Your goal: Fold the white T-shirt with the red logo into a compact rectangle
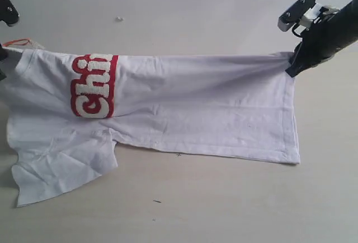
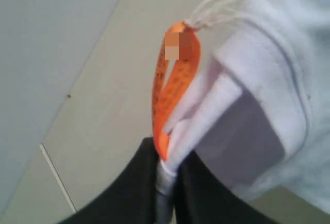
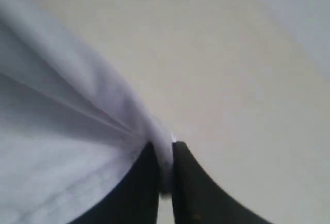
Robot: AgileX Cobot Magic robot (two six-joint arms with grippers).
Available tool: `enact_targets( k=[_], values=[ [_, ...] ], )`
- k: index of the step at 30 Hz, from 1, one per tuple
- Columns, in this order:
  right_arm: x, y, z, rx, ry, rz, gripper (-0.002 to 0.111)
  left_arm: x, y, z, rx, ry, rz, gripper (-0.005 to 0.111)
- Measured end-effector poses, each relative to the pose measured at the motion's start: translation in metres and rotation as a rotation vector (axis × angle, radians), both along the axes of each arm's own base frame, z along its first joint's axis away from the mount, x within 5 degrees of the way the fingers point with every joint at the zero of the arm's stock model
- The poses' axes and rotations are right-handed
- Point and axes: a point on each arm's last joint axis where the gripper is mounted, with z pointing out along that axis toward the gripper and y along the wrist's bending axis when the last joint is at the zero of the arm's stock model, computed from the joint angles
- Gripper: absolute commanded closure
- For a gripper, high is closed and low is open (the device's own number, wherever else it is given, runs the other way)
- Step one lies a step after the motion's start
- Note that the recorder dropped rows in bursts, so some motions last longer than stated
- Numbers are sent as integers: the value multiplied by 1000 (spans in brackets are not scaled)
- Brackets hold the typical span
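The white T-shirt (image 1: 184, 106) hangs stretched between my two grippers, folded lengthwise, its lower half lying on the table. The red logo (image 1: 94, 86) wraps over the fold near the left, only partly showing. My left gripper (image 2: 167, 165) is shut on the white T-shirt (image 2: 268, 90) at the collar, beside the orange neck tag (image 2: 172, 87); in the exterior view it is almost wholly off the left edge. My right gripper (image 1: 295, 64) is shut on the hem corner, with cloth (image 3: 67, 147) bunched between its black fingers (image 3: 142, 188). One sleeve (image 1: 61, 167) lies crumpled at the lower left.
The beige table (image 1: 224, 204) runs under and around the shirt. A small pale speck (image 1: 119, 18) lies at the back, and a few dark specks (image 1: 157, 201) near the front. Part of the left arm (image 1: 8, 9) shows at the top left.
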Motion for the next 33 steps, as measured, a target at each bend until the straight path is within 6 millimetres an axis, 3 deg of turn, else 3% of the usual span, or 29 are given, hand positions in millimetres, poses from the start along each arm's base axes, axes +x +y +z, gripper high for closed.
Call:
enact_targets(
  k=[1, 2, 3, 5, 7, 9, 11, 14, 15, 19, 23, 25, 33],
  values=[
    [4, -1, -1, -12, -38, -6, 79, 4, 0, -4, -2, -15, 0, 84],
    [8, -3, -2, -28, -85, -14, 67, 8, 0, -9, -3, -33, -3, 62],
    [16, -7, -5, -64, -166, -35, 66, 16, 0, -18, -5, -75, -5, 47],
    [22, -10, -9, -88, -213, -53, 66, 23, 2, -22, -6, -129, -5, 35],
    [25, -12, -12, -97, -238, -66, 67, 27, 3, -24, -10, -169, -3, 33],
    [26, -12, -11, -72, -263, -101, 75, 30, 3, -22, -14, -217, -3, 35],
    [27, -11, -10, 5, -272, -165, 85, 31, 3, -21, -45, -235, 25, 51],
    [26, -9, -12, 70, -250, -194, 94, 29, 2, -24, -159, -205, 136, 85],
    [25, -7, -13, 87, -236, -196, 102, 28, 1, -26, -193, -179, 174, 106],
    [16, 4, -20, 281, -70, -253, 108, 20, -20, -50, -401, 13, 355, 107],
    [16, 17, -32, 435, 212, -282, 108, 19, -55, -83, -606, 267, 321, 107],
    [18, 22, -42, 449, 294, -297, 108, 23, -64, -96, -668, 305, 329, 107],
    [31, 55, -85, 432, 357, -309, 108, 35, -63, -142, -704, 277, 497, 107]
  ],
)
